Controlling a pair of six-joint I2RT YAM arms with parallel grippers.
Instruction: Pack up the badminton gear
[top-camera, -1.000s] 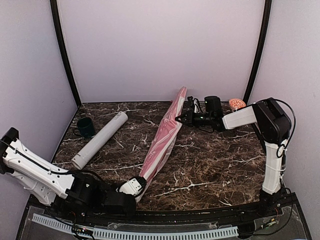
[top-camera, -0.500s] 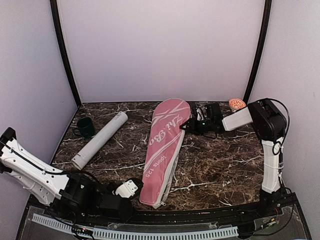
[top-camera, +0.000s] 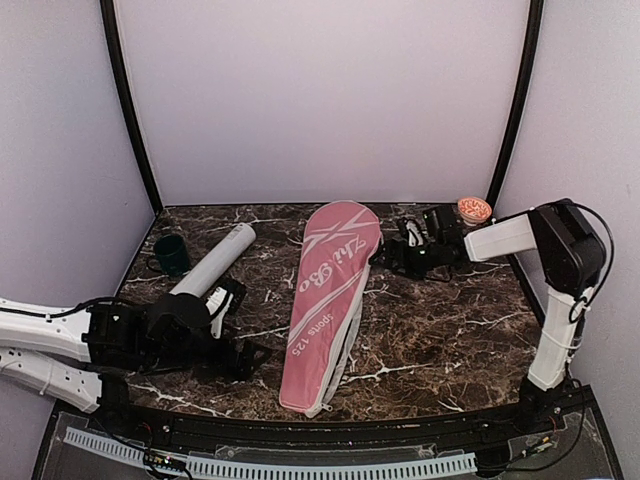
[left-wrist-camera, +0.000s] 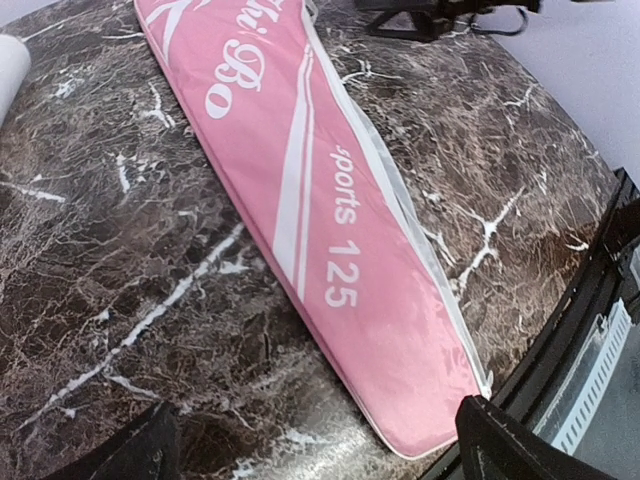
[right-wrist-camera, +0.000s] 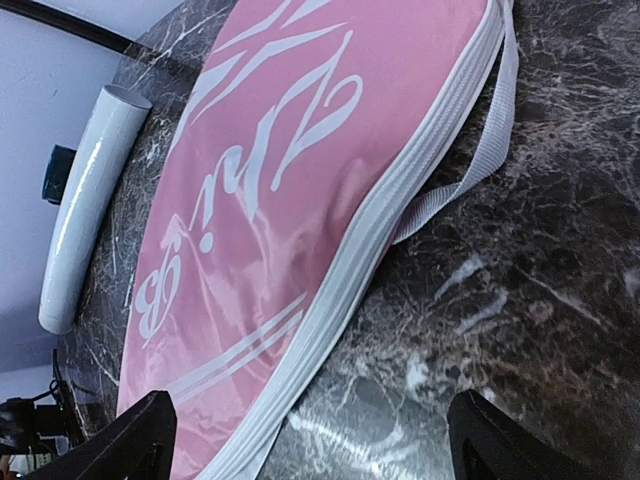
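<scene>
– Fingers (left-wrist-camera: 120, 455) on our left gripper (left-wrist-camera: 315, 440) stand wide apart with nothing between them. Beneath them we see only the marble table (left-wrist-camera: 130, 250) and the narrow end of the pink cover (left-wrist-camera: 330, 220).
– And our right gripper (right-wrist-camera: 305, 440)?
– Much the same: its fingers (right-wrist-camera: 500, 445) are spread wide and hold nothing. It faces the broad end of the cover, close to the white edging and a loose white strap (right-wrist-camera: 480, 150).
– Where do we find the cover from above?
– Flat on the table, about in the middle, running from the back towards the near edge, lettering up. In the left wrist view we read "sports 125" on it.
– The tube?
– Our pale grey tube (top-camera: 205, 270) lies on the table left of the cover, apart from it and slanted much the same way. Our left arm hides its near end in the top view.
– Anything else?
– A dark green cup (top-camera: 170, 254) stands just left of the tube, and an orange-patterned bowl (top-camera: 474, 208) sits in the back right corner. What the cover holds we cannot tell.
</scene>
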